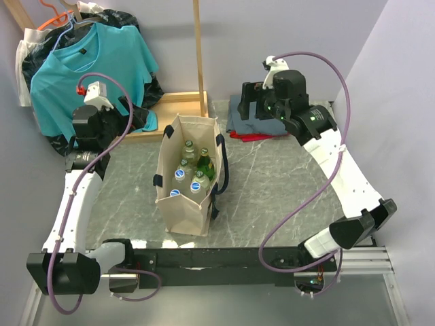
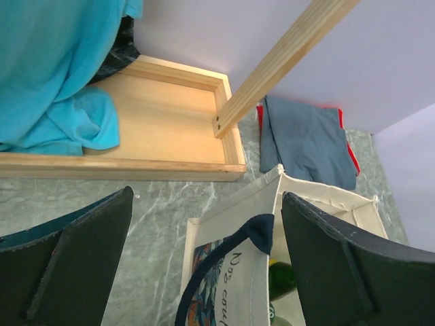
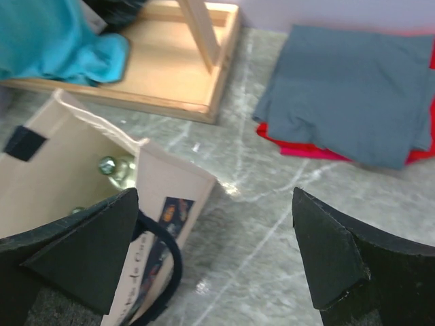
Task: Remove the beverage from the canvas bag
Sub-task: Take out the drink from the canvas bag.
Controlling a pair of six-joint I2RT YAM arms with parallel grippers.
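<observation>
My right hand (image 3: 217,255) wide, empty, near bag (image 1: 183,210). Left hand (image 2: 211,261) wide too. Risk: bottles (image 1: 194,166) packed tight; I may knock neighbours or snag strap (image 2: 260,229), tipping bag.

Bottles (image 1: 198,182) stand in the bag (image 1: 183,214). A tray (image 1: 180,105) lies behind the bag, a shirt (image 1: 85,64) hangs behind-left of the bag, and folded cloths (image 1: 253,127) lie behind-right.

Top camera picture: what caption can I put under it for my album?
Left arm and right arm flank a canvas bag of bottles on the table.
</observation>
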